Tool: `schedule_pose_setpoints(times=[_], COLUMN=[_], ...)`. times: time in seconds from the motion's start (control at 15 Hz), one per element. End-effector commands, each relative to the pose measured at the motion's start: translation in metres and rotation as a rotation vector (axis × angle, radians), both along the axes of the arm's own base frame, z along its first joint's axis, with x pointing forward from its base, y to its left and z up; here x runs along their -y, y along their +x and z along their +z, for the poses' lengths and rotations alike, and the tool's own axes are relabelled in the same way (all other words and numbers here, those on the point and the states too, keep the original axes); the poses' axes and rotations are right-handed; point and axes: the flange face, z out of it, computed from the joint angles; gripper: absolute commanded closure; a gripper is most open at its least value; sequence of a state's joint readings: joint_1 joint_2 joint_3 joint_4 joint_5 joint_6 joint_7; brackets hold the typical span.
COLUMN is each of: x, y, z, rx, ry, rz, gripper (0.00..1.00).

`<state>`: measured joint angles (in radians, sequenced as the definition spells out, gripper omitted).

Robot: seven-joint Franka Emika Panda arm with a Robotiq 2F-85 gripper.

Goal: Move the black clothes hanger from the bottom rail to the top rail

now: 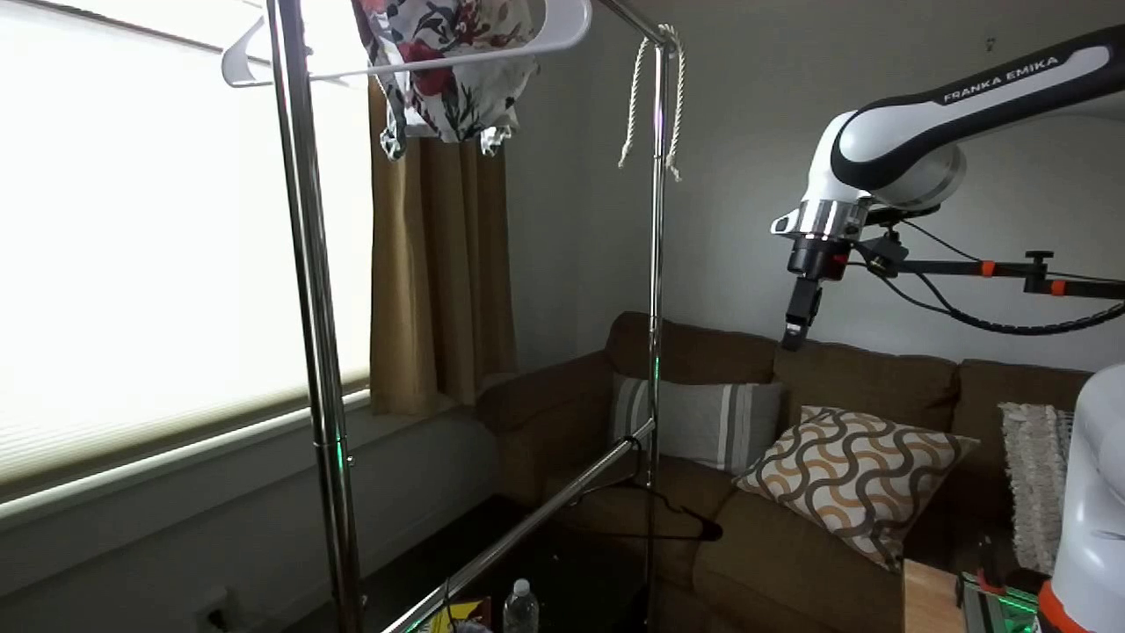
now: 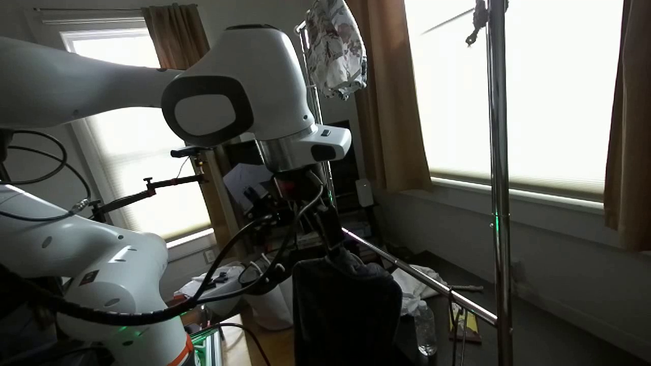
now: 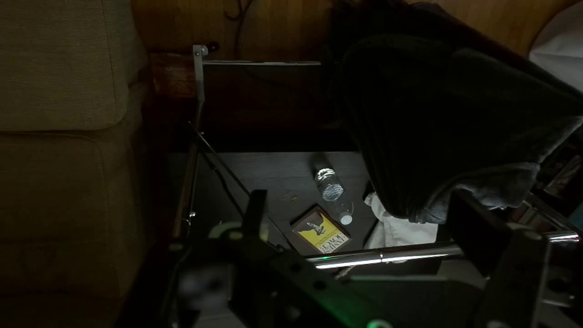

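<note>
The black clothes hanger (image 1: 708,530) hangs by its hook on the bottom rail (image 1: 527,526), near the far upright. In an exterior view the hanger (image 2: 454,330) shows nearly edge-on below the bottom rail (image 2: 417,273). In the wrist view the hanger (image 3: 223,182) lies left of the jaws, partly behind the left finger, and the bottom rail (image 3: 387,254) crosses below. The top rail (image 1: 628,18) shows in part at the upper edge. My gripper (image 1: 794,338) points down above the sofa, apart from the hanger. In the wrist view the gripper (image 3: 360,198) is open and empty.
A white hanger (image 1: 475,58) with a floral garment hangs high. Rope (image 1: 672,105) is tied at the rack's top corner. Dark cloth (image 2: 346,310) hangs below the gripper in an exterior view. A bottle (image 3: 329,184), a book (image 3: 321,230) and the sofa (image 3: 54,182) are below.
</note>
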<state>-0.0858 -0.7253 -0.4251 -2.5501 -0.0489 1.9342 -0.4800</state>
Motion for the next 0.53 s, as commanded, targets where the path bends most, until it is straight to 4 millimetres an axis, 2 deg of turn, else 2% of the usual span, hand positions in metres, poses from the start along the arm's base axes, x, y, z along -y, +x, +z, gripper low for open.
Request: schedule_pose_setpoints(times=[0.0, 0.2, 0.47], x=[0.0, -0.002, -0.029], y=[0.0, 0.002, 0.004], z=[0.0, -0.005, -0.051], rx=[-0.001, 0.008, -0.03], ry=[0.0, -0.022, -0.053], rz=[0.0, -0.018, 0.001], gripper=[0.0, 0.0, 0.0])
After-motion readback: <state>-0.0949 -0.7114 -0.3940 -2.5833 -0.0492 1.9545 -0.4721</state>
